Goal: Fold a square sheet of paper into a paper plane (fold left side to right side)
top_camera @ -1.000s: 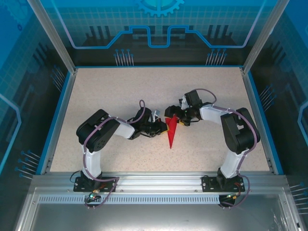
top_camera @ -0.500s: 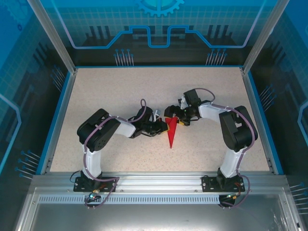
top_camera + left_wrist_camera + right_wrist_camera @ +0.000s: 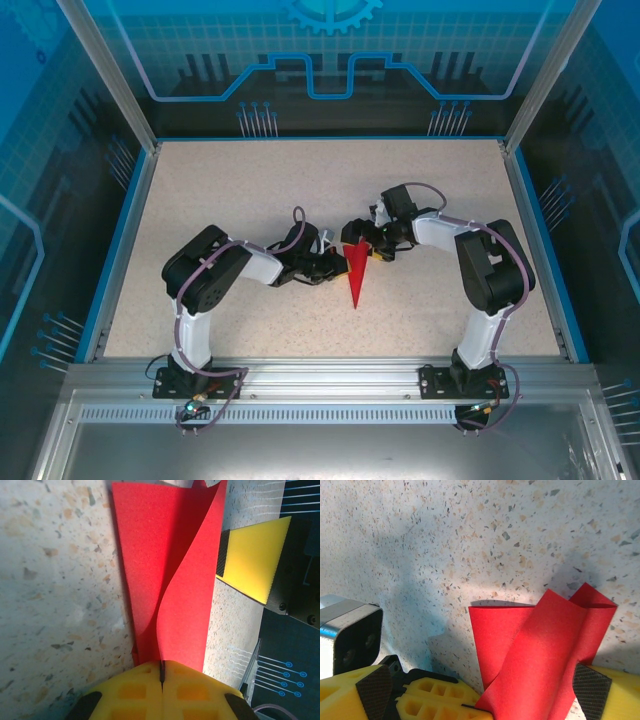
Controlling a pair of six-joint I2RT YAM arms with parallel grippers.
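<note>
My left gripper has its jaws pinched together on the edge of the paper plane. One red flap curls up off the worktop. The right gripper is at the wide end, jaws spread far apart and straddling the raised fold; contact, I can't tell. From above, the dart lies mid-worktop, tip pointing toward the arm bases.

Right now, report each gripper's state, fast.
Left gripper: shut, fingers pinching the narrow bright red folded paper plane.
Right gripper: open, fingers standing either side of that plane.
</note>
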